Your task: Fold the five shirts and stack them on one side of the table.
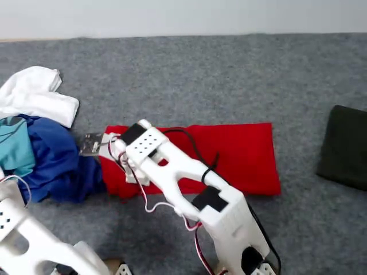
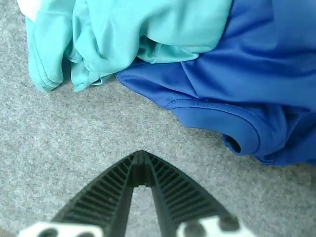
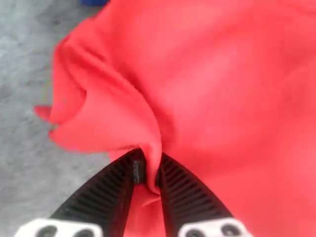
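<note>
Altogether five shirts [image 1: 57, 154] show, the red shirt [image 1: 241, 152] pinched by right tool [image 3: 147, 167].

A flat shirt [image 1: 241, 152] lies in the middle of the table [image 1: 200, 74]. A heap [image 1: 46, 154] of shirts sits against its left end. A folded shirt [image 1: 344, 146] lies well apart at the right edge. The right gripper [image 3: 146, 170] is on the flat shirt's left end. The left gripper [image 2: 142, 165] is over the table near the heap.

Right arm [image 1: 189, 177]: white links stretched low, angled forward-left. Right pincer [image 3: 147, 170]: black ribbed jaws clamped on fold of red fabric shirt [image 3: 222, 98]. Left arm [image 1: 26, 238]: white, at near-left corner. Left pincer [image 2: 141, 163]: jaws pressed together.
</note>
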You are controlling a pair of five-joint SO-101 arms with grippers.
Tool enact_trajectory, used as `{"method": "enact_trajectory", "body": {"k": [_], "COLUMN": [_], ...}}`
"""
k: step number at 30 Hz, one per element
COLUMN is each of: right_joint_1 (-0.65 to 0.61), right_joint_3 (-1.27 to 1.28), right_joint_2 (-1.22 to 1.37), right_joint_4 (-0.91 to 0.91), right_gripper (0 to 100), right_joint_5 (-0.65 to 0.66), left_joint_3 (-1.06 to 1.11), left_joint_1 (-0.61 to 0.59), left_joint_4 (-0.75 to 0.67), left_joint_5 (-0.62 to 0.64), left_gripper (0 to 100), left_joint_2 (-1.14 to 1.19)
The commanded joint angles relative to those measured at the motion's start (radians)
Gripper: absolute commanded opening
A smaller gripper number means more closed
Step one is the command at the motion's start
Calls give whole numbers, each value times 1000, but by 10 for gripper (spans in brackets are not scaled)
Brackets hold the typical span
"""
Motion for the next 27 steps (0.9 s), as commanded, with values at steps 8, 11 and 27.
{"method": "enact_trajectory", "body": {"k": [8, 11, 27], "right_joint_1": [48, 59, 110], "right_joint_3": [-353, -437, -700], "right_joint_2": [170, 213, 216], "right_joint_4": [105, 160, 409], "right_gripper": [16, 66, 219], "right_joint_5": [9, 8, 2], "left_joint_3": [-10, -10, -8], "left_joint_1": [-3, -5, -2], "left_joint_4": [8, 8, 3], "left_joint_5": [-9, -9, -9], "left_gripper": [4, 4, 4], "left_joint_2": [-21, -21, -20]}}
